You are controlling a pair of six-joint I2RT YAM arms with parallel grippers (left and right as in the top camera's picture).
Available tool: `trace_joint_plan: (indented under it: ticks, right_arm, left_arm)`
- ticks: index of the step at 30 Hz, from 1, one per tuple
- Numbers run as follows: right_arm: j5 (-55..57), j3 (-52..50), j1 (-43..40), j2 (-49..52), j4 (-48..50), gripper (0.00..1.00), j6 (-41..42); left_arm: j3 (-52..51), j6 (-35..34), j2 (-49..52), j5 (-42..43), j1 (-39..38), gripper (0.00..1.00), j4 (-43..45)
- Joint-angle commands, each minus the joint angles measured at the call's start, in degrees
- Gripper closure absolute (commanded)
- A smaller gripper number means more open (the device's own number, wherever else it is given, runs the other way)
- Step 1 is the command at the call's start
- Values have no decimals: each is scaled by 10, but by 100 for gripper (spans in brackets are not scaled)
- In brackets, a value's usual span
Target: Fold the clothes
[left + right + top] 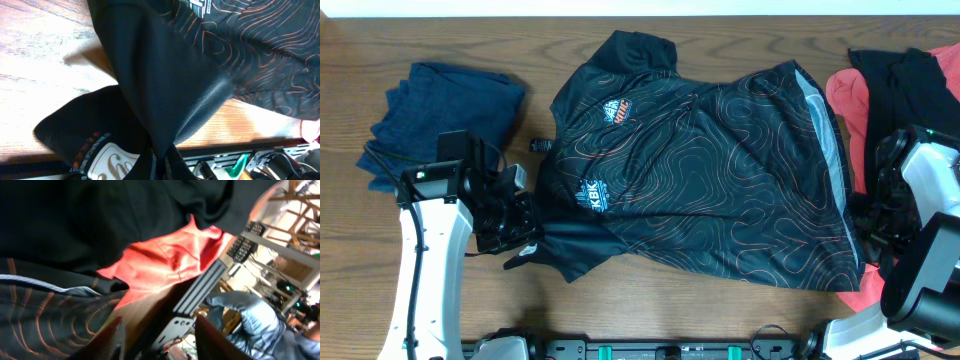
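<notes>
Brown table (420,40) is lying under a black shirt (720,180). The left gripper (520,232) is squeezing its sleeve (570,255). The right gripper (159,327) is holding its fingers apart beside red cloth (165,255).

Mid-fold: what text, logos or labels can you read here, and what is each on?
"KBK": top line of the white-and-blue logo on the black jersey; the line beneath is unreadable.
Orange-and-white crest near its collar: too small to read.
Dark script on the label, left wrist view: cut off, unreadable.
Right wrist view: no text.
</notes>
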Motion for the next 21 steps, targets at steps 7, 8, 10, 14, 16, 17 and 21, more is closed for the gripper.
trace_joint_plan:
  ticks: [7,8,10,14,16,17,21]
  right_arm:
    - [-116,-5,-3,2,48,55,-103]
    - [-129,-7,-3,2,51,56,-108]
    - [-146,-17,-2,2,61,56,-121]
    - [-154,-49,1,2,81,55,-129]
    - [-154,-69,1,2,98,53,-128]
    - [-154,-79,1,2,108,52,-128]
    - [-156,-92,1,2,117,51,-128]
  left_arm:
    - [-3,-7,3,-7,3,94,0]
    - [-3,-7,3,-7,3,94,0]
    - [-3,-7,3,-7,3,94,0]
    - [-3,-7,3,-7,3,93,1]
    - [-3,-7,3,-7,3,94,1]
    - [-3,-7,3,-7,3,93,1]
    - [-3,-7,3,-7,3,93,1]
